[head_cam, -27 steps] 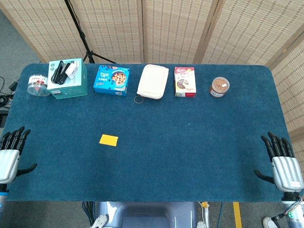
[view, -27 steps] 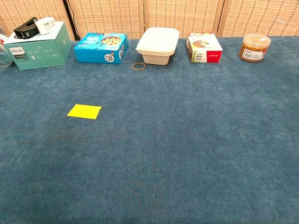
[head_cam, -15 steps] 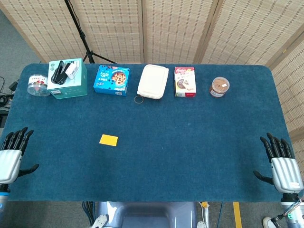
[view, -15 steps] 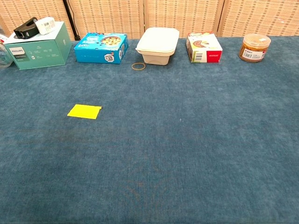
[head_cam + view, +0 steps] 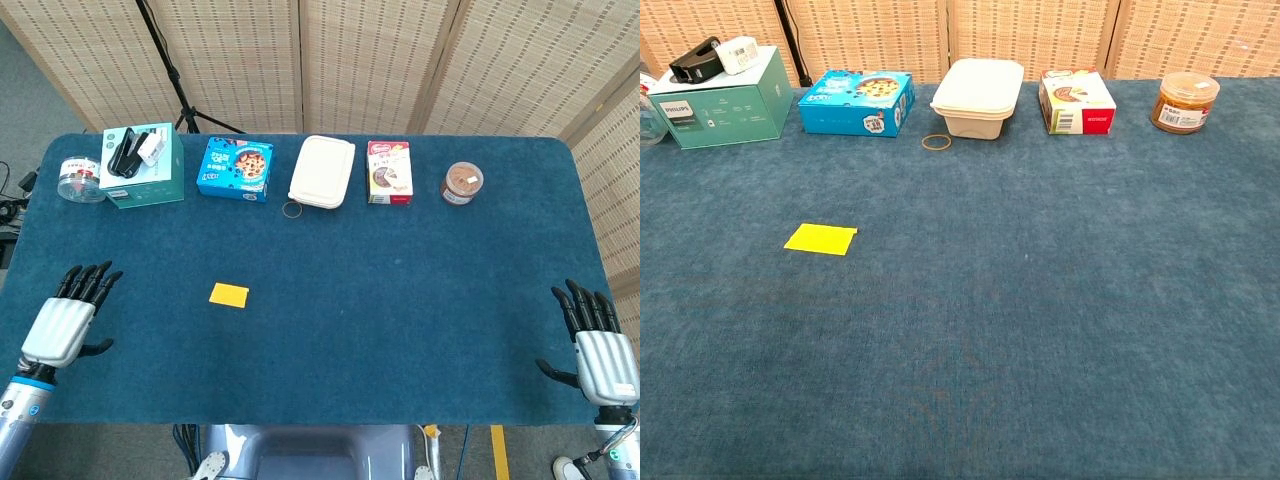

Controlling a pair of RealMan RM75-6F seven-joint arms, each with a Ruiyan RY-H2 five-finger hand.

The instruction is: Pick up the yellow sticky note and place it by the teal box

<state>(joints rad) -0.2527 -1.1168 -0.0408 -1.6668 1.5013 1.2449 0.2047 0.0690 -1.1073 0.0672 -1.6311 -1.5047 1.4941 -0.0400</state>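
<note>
Blue felt covers the table (image 5: 400,300), where the yellow sticky note (image 5: 228,294) lies flat, well apart from the teal box (image 5: 145,178) at the back left. Both the left hand (image 5: 62,325) and right hand (image 5: 603,360) hover empty with fingers spread. Since the note lies thin against the felt, the left hand should probably come down over one edge and pinch lightly.

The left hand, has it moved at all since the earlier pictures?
Yes. In the head view the left hand has come in over the table edge toward the yellow sticky note, which lies where it was. Its fingers are spread and hold nothing.
</note>
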